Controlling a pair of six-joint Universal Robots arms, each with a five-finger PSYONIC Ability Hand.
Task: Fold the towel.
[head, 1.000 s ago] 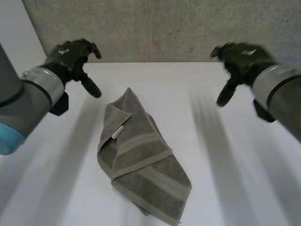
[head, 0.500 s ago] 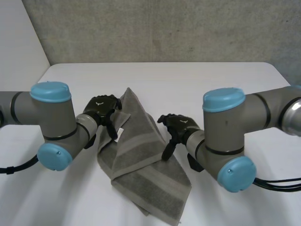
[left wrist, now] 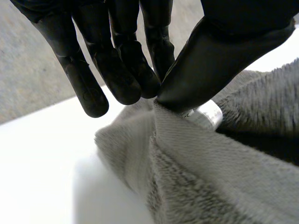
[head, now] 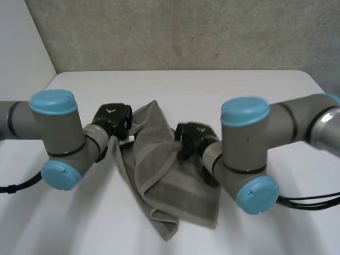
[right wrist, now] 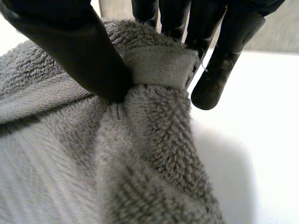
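A grey-green terry towel [head: 159,175] lies bunched in the middle of a white worktop [head: 239,90], its upper part raised between two black robot hands. The left hand [head: 112,119] pinches the towel's left edge between thumb and fingers, just beside a small white label [left wrist: 209,113]. The right hand [head: 192,137] pinches a gathered fold of the right edge, thumb in front and fingers behind.
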